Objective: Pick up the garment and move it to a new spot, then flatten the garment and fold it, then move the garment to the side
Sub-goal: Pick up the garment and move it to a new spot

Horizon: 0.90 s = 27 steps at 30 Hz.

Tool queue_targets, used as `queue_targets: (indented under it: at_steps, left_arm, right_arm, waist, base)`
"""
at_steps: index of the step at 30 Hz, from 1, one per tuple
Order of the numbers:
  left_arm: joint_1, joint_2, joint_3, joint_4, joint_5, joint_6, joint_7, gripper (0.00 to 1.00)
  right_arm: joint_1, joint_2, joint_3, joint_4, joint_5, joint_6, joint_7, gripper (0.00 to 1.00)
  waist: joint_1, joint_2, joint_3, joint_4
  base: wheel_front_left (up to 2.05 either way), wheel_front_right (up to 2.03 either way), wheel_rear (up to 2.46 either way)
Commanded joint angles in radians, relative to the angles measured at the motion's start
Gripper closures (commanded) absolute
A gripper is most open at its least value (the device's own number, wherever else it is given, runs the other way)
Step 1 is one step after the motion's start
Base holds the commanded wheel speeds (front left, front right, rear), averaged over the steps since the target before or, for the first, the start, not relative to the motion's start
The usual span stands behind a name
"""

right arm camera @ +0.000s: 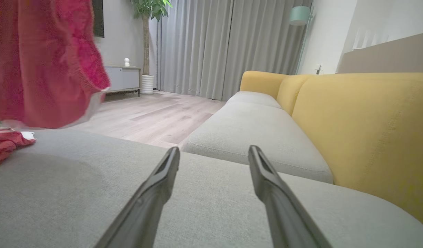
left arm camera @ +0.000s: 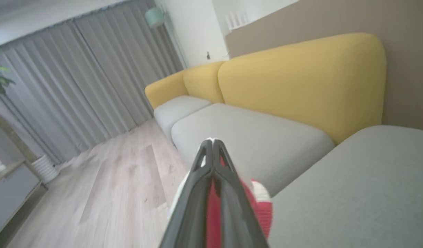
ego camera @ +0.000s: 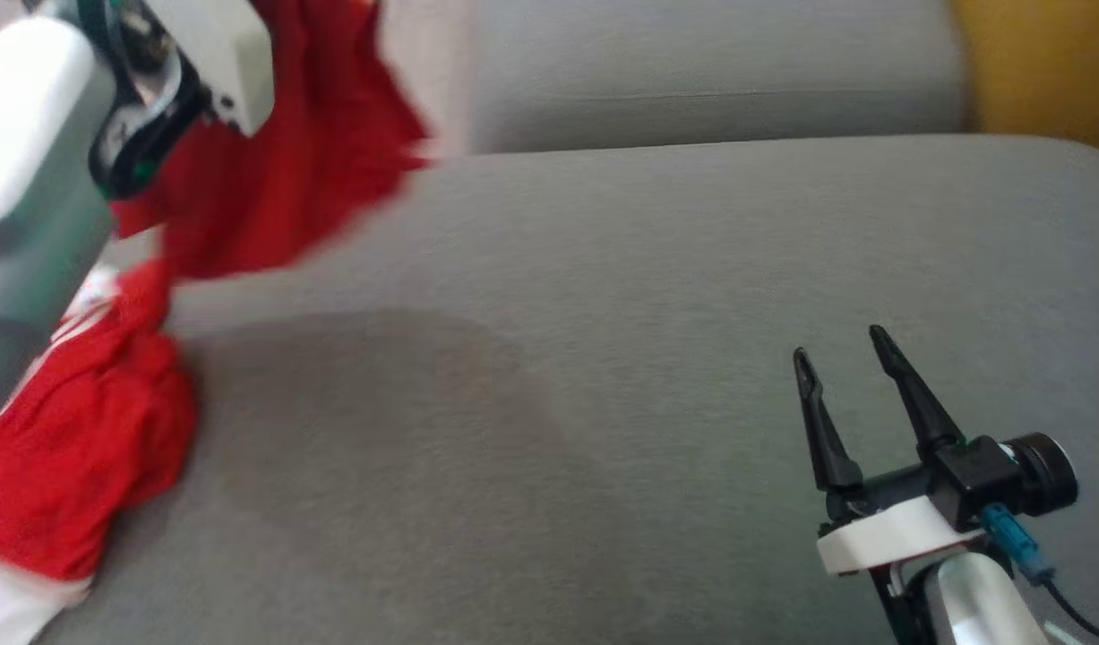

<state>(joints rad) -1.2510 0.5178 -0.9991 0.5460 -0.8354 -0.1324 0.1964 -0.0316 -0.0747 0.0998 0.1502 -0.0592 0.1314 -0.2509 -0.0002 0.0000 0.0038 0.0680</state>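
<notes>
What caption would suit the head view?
The left gripper holds up a red garment over the grey seat; the right gripper stands open, empty.

Home living room, sofa (right arm camera: 363, 120), curtains (right arm camera: 214, 48), houseplant (right arm camera: 150, 7)

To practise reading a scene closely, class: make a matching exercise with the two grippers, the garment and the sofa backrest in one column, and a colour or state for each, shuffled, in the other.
Column one:
1. left gripper
2. right gripper
3. garment
4. backrest

Column two:
a. yellow
b. open, holding nothing
c. red, partly lifted
d. shut on the garment

Pairs: 1-d, 2-b, 3-c, 4-a.
</notes>
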Motion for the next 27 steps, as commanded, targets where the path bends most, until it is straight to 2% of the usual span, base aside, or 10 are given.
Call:
queue_targets:
  at_steps: [1, 6, 8, 9, 14, 21, 26, 27]
  left_arm:
    - [-0.09, 0.031, 0.039, -0.023, -0.005, 0.002, -0.019, 1.0]
    - [-0.118, -0.029, 0.034, -0.025, -0.044, 0.002, -0.04, 1.0]
    - [-0.115, -0.062, 0.028, -0.029, -0.074, 0.002, -0.046, 1.0]
    - [-0.108, -0.097, 0.022, -0.037, -0.109, 0.002, -0.049, 1.0]
    - [-0.056, -0.168, -0.027, -0.031, -0.142, 0.002, -0.073, 1.0]
    - [0.124, -0.17, -0.111, 0.047, -0.182, 0.002, -0.104, 1.0]
    - [0.303, -0.157, -0.141, 0.134, -0.198, 0.002, -0.204, 1.0]
    - [0.332, -0.16, -0.141, 0.146, -0.2, 0.003, -0.231, 0.51]
  right_arm:
    - [-0.037, 0.005, 0.03, -0.039, 0.008, -0.001, -0.011, 0.0]
    - [-0.047, 0.018, 0.039, -0.062, 0.014, -0.001, -0.011, 0.0]
    - [-0.052, 0.02, 0.038, -0.071, 0.017, -0.001, -0.011, 0.0]
    - [-0.058, 0.022, 0.038, -0.08, 0.019, -0.001, -0.011, 0.0]
    - [-0.084, 0.024, 0.035, -0.097, 0.034, -0.001, -0.011, 0.0]
    - [-0.116, 0.024, 0.039, -0.108, 0.072, -0.001, -0.011, 0.0]
    - [-0.11, 0.024, 0.034, -0.102, 0.061, -0.001, -0.011, 0.0]
    - [-0.105, 0.024, 0.032, -0.101, 0.059, -0.001, -0.011, 0.0]
  waist:
    - [0.0002, 0.0, -0.033, -0.119]
    - [0.0002, 0.0, -0.01, -0.224]
    - [0.0002, 0.0, 0.007, -0.259]
    - [0.0002, 0.0, 0.033, -0.287]
    - [0.0002, 0.0, 0.11, -0.333]
    - [0.0002, 0.0, 0.19, -0.366]
    - [0.0002, 0.0, 0.195, -0.36]
    - [0.0002, 0.0, 0.192, -0.353]
  base:
    - [0.0, 0.0, 0.0]
    - [0.0, 0.0, 0.0]
    - [0.0, 0.0, 0.0]
    - [0.0, 0.0, 0.0]
    - [0.0, 0.0, 0.0]
    - [0.0, 0.0, 0.0]
    - [0.0, 0.0, 0.0]
    - [0.0, 0.0, 0.0]
